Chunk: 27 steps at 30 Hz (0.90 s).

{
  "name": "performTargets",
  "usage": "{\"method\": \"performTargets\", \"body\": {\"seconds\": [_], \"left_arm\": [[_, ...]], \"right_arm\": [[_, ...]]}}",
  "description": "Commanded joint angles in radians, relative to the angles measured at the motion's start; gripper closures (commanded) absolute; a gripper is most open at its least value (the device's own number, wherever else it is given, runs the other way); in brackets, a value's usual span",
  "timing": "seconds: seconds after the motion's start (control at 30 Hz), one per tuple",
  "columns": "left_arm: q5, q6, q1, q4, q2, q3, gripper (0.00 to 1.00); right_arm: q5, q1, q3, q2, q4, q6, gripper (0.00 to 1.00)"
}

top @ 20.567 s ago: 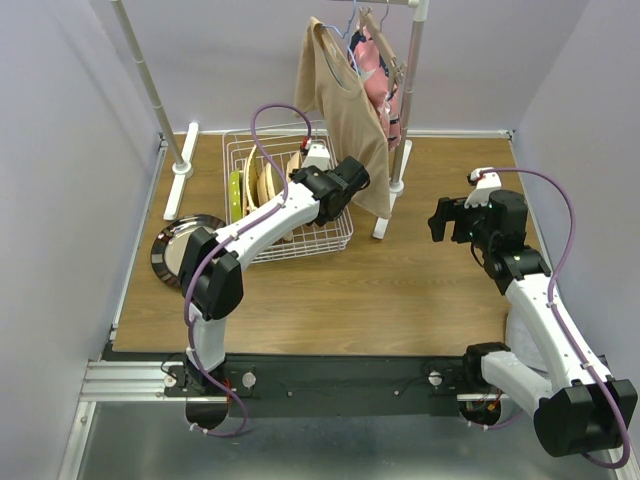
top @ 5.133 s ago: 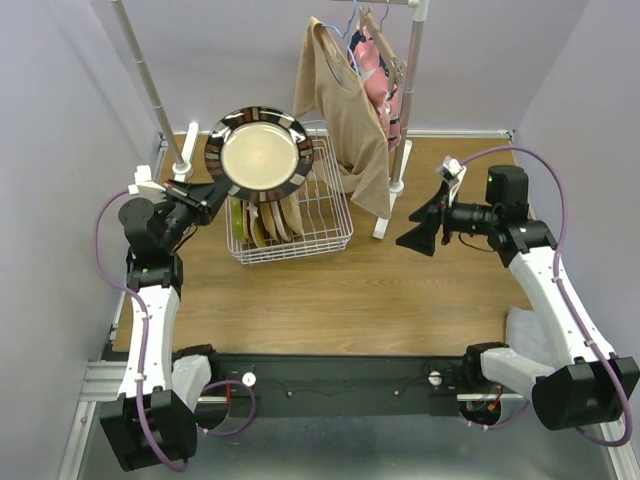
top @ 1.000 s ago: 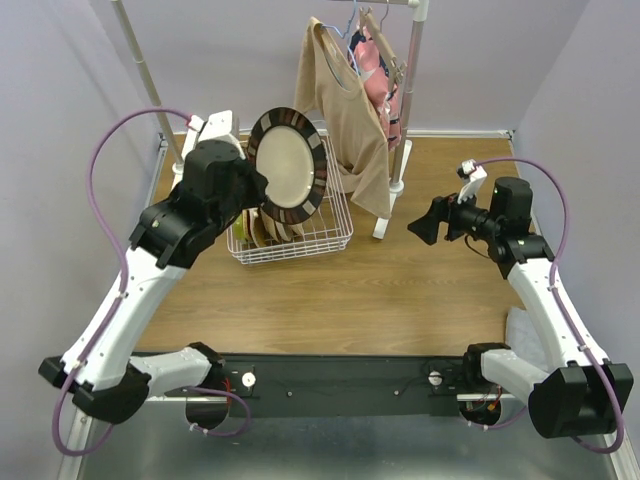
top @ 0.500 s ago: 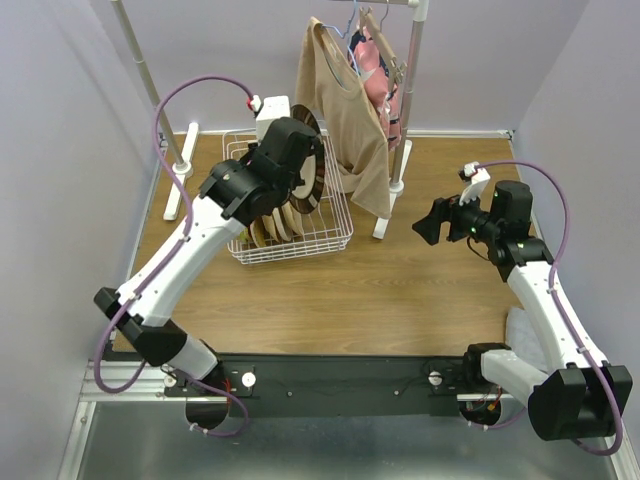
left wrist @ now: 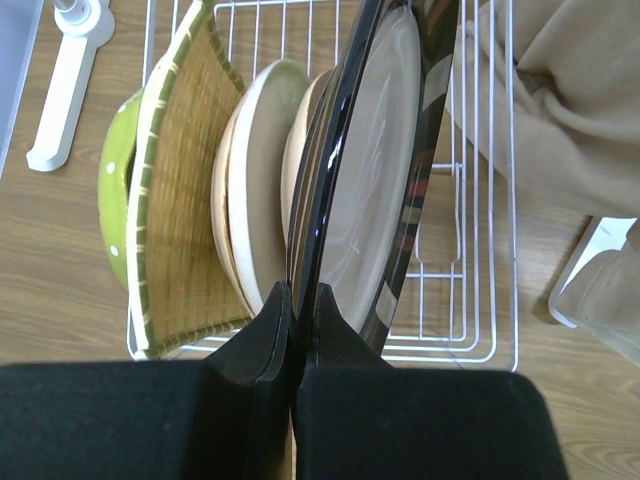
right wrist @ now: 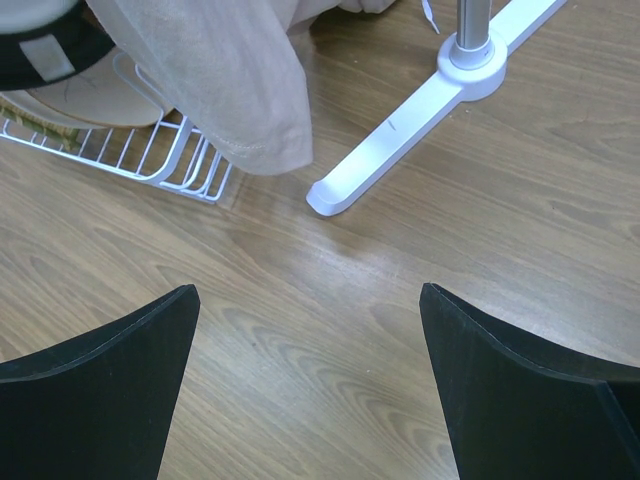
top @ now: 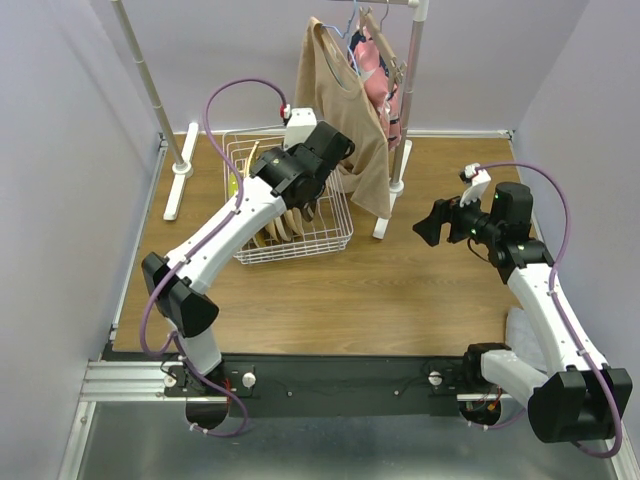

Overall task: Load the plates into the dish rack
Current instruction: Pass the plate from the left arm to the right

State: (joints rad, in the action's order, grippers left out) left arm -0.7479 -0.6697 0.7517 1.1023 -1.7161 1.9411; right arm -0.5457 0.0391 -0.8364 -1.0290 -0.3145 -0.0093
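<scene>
Left gripper (left wrist: 296,305) pinches glossy dark-rimmed round plate (left wrist: 375,190), edge-on over white wire rack (left wrist: 487,300), upper frame; right gripper (right wrist: 310,340) wide, empty; wood-grain table (right wrist: 330,390)

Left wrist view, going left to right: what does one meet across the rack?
From the left: white stand foot, lime dotted plate, woven-look square plate, cream plate, dark-rimmed plate, tan garment.

Bare wooden surface (top: 350,290) lies open across the frame's centre, while the hanging beige garment (top: 340,100) and white stand foot (top: 383,222) crowd the right side of the dish rack (top: 320,242).
</scene>
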Motion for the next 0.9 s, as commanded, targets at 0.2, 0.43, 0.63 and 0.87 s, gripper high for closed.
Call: {"method": "performTargets", "body": {"seconds": [0.2,0.43,0.63,0.87], "left_arm": [[-0.182,-0.048,0.017,0.013,-0.080,0.136,1.00],[-0.189,-0.041,0.017,0.014,-0.088,0.137,1.00],[-0.194,-0.033,0.015,0.014,-0.094,0.107,1.00],[-0.229,-0.007,0.015,0.014,-0.099,0.093,1.00]], "right_arm": [[0.012,-0.004,0.017,0.021,0.020,-0.015,0.00],[0.020,-0.005,0.017,0.021,0.020,-0.015,0.00],[0.016,-0.005,0.019,0.023,0.020,-0.017,0.00],[0.016,-0.005,0.020,0.024,0.020,-0.015,0.00]]}}
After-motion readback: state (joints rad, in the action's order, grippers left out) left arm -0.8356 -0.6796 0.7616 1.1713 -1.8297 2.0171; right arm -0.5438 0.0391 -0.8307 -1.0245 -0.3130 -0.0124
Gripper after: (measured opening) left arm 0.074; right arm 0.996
